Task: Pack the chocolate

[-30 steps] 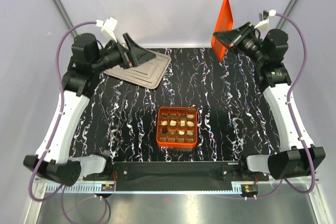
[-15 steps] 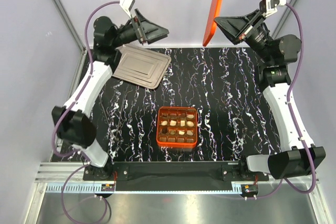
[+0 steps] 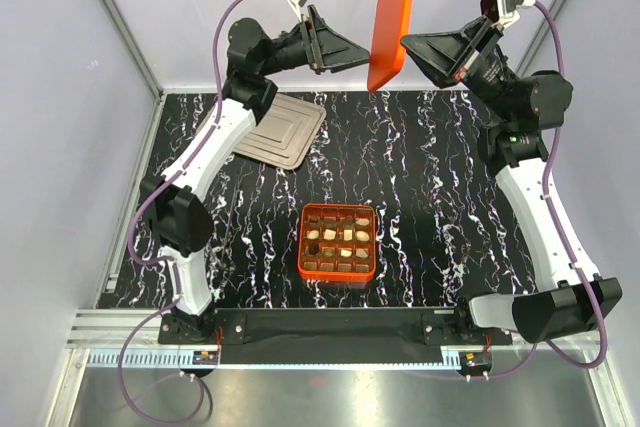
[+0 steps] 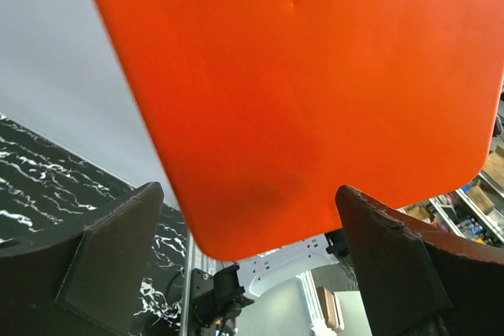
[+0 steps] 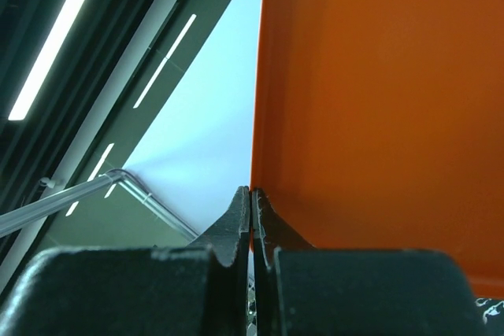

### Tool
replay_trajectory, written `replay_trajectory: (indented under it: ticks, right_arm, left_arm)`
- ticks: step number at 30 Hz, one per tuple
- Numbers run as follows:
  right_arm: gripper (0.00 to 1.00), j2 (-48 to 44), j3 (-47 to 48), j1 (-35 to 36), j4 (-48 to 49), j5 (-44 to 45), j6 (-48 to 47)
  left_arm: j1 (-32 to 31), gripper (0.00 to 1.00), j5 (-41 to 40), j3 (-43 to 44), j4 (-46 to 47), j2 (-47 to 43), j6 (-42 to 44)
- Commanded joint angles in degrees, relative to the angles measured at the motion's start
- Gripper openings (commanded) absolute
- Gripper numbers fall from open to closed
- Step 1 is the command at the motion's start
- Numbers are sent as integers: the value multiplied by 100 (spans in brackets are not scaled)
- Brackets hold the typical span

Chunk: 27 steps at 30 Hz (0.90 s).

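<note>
Small brown and cream chocolate pieces (image 3: 329,238) sit in the grid cells of the orange box (image 3: 301,247) at the table's middle. High above the table's back edge, my right gripper (image 3: 405,44) (image 5: 250,194) is shut on the edge of the flat orange lid (image 3: 393,7) (image 5: 378,100), holding it upright. My left gripper (image 3: 356,54) (image 4: 252,273) is raised just left of the lid and stands wide open. In the left wrist view the lid (image 4: 299,92) fills the frame, its lower corner showing between the two fingers (image 4: 110,265); I cannot tell if they touch it.
A brown-grey ribbed sheet (image 3: 275,132) lies flat at the back left of the black marbled table (image 3: 450,217). Pale walls and metal frame posts stand behind and beside the table. Both arm bases sit at the near edge.
My left arm swung from high above the ribbed sheet up and right to the lid. My right arm raised the lid higher and carried it left.
</note>
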Motion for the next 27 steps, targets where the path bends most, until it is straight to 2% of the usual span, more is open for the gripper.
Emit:
replay_trajectory:
  ticks: [1, 7, 13, 15, 17, 19, 20, 24, 25, 27]
  right_arm:
    - [0, -23, 274, 99, 624, -35, 192]
    - [0, 47, 46, 204, 1063, 88, 482]
    - [0, 118, -164, 222, 1293, 62, 615]
    - [0, 135, -305, 222, 1415, 79, 702]
    - [0, 126, -490, 222, 1407, 1, 659]
    - [0, 65, -735, 222, 1319, -35, 589]
    - [0, 30, -806, 213, 1232, -131, 449]
    - [0, -294, -1018, 187, 109, -141, -508]
    - [0, -348, -1027, 187, -381, -106, -867]
    - [0, -444, -1044, 170, -745, -44, -1098]
  left_arm:
    - [49, 99, -35, -131, 737, 9, -266]
    - [-47, 99, -123, -159, 1774, 166, -1275]
    - [-100, 99, -281, -447, 2504, 263, -1865]
    - [-100, 97, -369, -571, 3127, 290, -2164]
    - [-100, 91, -448, -677, 3697, 307, -2604]
    - [-100, 86, -422, -686, 3797, 281, -2754]
    - [-100, 79, -361, -695, 3728, 211, -2728]
    - [-47, 63, -299, -1037, 3568, -52, -2605]
    - [-12, 62, -307, -1194, 3621, -96, -2675]
    - [32, 57, -290, -1318, 3858, -158, -2815]
